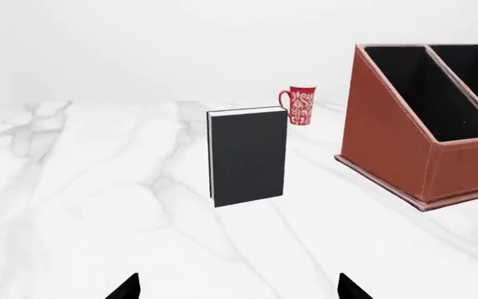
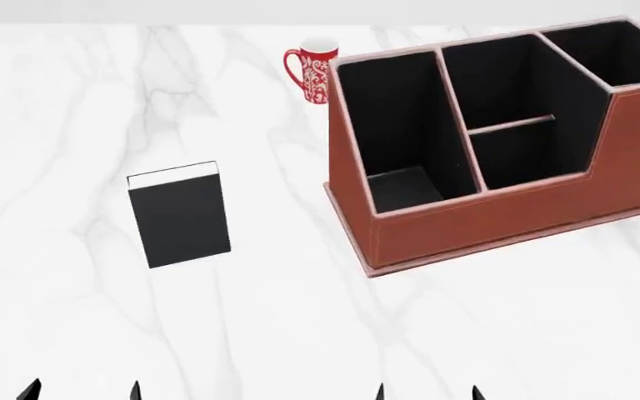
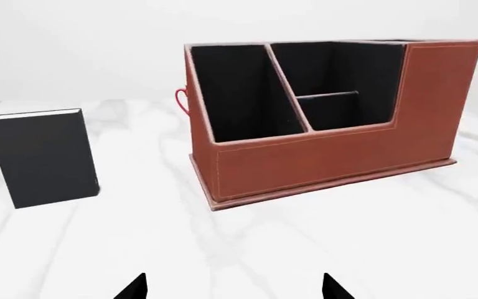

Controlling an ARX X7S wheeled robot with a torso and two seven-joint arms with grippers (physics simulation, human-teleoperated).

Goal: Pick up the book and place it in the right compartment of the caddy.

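we see the book (image 2: 179, 218), plain black with white page edges, standing upright left of the caddy (image 2: 498, 212); both claws (image 1: 239, 288) (image 3: 234, 288) sit spread apart.

The book (image 3: 42, 157) stands upright on the white marble bench (image 3: 305, 249), well apart from the caddy (image 3: 330, 118). A sliver of red mug handle (image 3: 180, 99) shows behind the caddy's corner. The right gripper (image 3: 234, 288) shows two dark fingers (image 3: 132, 289) spread wide, holding nothing.

head view overhead; wrist views low, sharing the book (image 1: 248, 156)
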